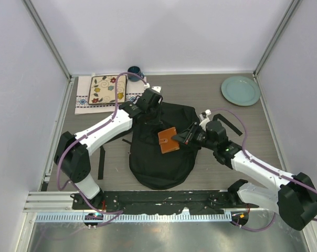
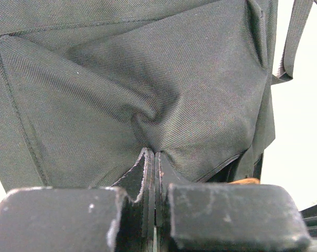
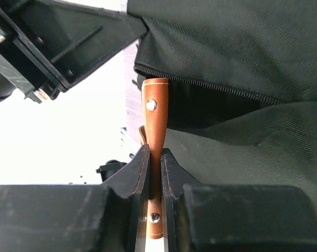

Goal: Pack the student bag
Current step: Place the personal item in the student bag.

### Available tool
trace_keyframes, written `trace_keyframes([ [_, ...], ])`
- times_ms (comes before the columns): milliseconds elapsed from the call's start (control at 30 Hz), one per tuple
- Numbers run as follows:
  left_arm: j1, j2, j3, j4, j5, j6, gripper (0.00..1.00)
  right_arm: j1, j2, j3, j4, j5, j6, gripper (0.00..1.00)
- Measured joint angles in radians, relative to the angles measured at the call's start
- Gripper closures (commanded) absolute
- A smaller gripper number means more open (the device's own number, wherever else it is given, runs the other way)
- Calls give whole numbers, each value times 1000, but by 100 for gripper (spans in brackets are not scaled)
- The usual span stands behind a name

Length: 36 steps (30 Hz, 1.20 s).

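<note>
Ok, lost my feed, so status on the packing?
Left gripper shut, pinching student bag fabric. Right gripper shut on brown leather case, at the open zipper. Nothing seen in the way.

- Ctr: student bag [image 1: 161, 168] fills mid table. Left gripper [image 1: 150, 101] pinches its far-left fabric, so that arm bars the far-left approach.
- Right gripper [image 1: 180, 139] w/ brown wallet [image 1: 167, 140] hangs over bag's right half. Zip mouth [image 3: 211, 107] gapes just beyond wallet.
- Far left: patterned mat [image 1: 107, 89] + mug [image 1: 135, 71]. Far right: plate [image 1: 240, 90].
- Free but for a loose strap: table [image 1: 263, 131] right of bag, btw plate & right arm. Near-left strip has a loose strap [image 1: 102, 163].
</note>
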Motion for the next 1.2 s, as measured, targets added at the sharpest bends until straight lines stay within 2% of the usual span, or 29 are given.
trace_keyframes([
  [300,0,-8,-8,1,-4,-42,100,82,112,-75,201,-2,128,99],
  [733,2,-47,-55,28,-3,-51,100,92,248,-103,387,10,211,99],
  [967,1,-74,-81,47,0,-51,100,54,252,-138,444,16,214,99],
  [1200,1,-97,-109,58,11,-66,100,-3,242,-159,432,16,214,100],
])
